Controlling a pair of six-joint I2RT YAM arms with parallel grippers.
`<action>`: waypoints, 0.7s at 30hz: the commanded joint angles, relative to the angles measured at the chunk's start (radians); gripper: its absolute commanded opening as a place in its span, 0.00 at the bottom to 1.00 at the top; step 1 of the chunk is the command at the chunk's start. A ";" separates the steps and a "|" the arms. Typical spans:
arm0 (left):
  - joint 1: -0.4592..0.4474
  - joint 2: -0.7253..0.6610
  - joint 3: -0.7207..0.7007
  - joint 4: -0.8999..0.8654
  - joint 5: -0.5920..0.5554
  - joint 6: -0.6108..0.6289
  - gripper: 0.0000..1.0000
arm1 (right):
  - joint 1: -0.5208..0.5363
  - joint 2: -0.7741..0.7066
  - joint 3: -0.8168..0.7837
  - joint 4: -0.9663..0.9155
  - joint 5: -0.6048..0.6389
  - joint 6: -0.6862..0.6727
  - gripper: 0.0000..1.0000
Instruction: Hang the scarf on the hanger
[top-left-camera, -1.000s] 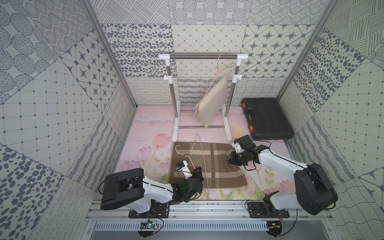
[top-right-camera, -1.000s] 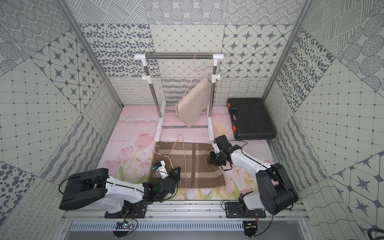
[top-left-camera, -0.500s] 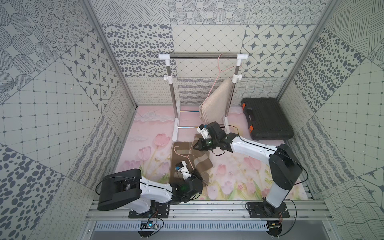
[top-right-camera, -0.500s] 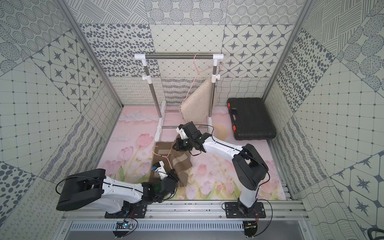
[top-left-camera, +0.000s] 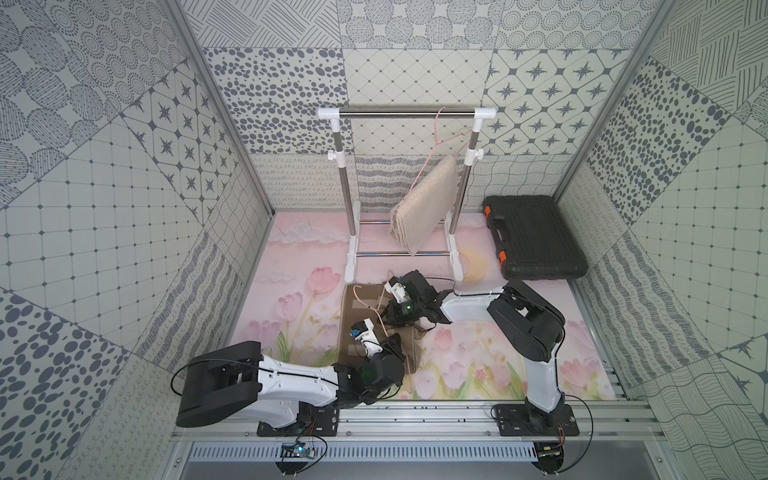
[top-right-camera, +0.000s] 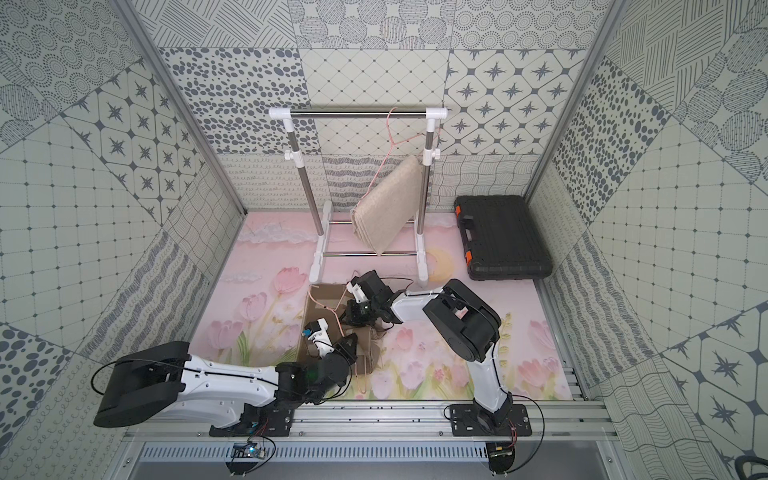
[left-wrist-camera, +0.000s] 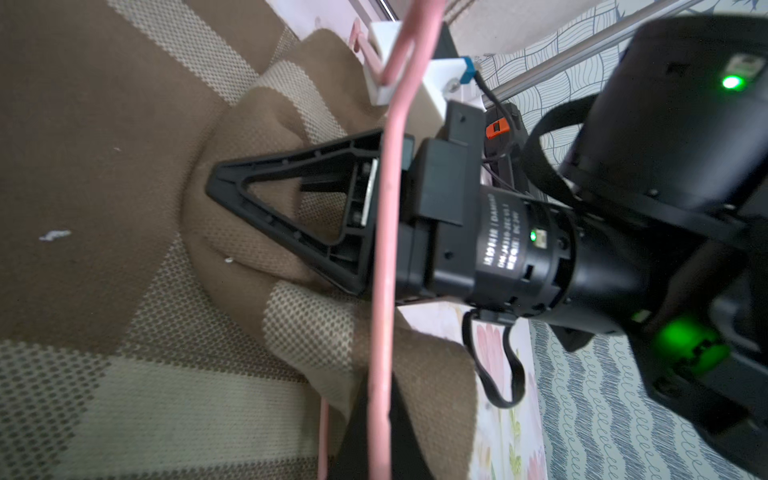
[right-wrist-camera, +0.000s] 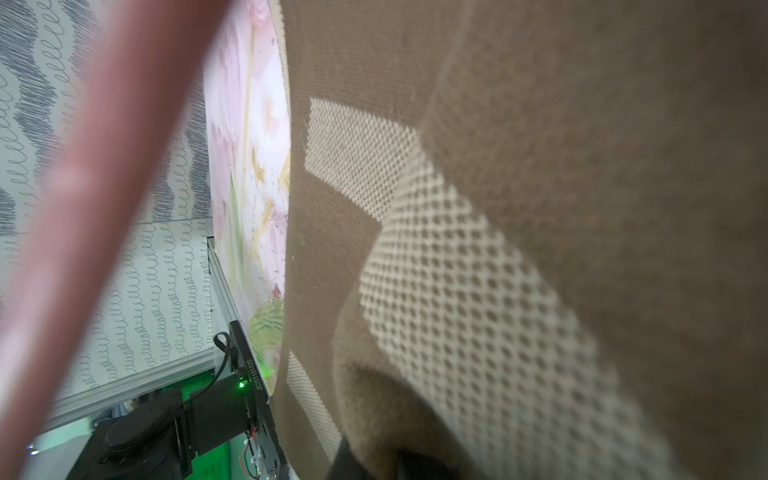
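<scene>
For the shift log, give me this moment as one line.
left pincer: shut on pink hanger | right pincer: at bunched brown scarf, grip unclear | scarf: on mat, not hung

Two white-and-black arms, seen from above and close up.
The left arm (top-left-camera: 291, 380) and right arm (top-left-camera: 469, 309) have glossy white link shells between bulky black joint housings, and each stands on a black base plate (top-left-camera: 511, 420) with fine red and black wires beside it. A small white camera block (top-left-camera: 360, 332) sits at each wrist. Close up, the right gripper (left-wrist-camera: 216, 183) has black, open-framed triangular fingers (left-wrist-camera: 291, 249). Its round black motor (left-wrist-camera: 511, 257) bears white print and a green light (left-wrist-camera: 533, 236). A black cable (left-wrist-camera: 498, 404) loops below the motor.
</scene>
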 joint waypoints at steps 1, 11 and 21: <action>0.001 -0.018 0.018 -0.081 -0.013 0.052 0.00 | 0.000 -0.030 0.024 -0.108 0.009 -0.068 0.60; 0.001 -0.045 -0.004 -0.141 -0.015 0.017 0.00 | -0.093 -0.352 -0.033 -0.335 0.041 -0.119 0.74; 0.002 -0.046 -0.003 -0.139 -0.010 0.026 0.00 | -0.032 -0.329 0.013 -0.292 -0.051 -0.091 0.74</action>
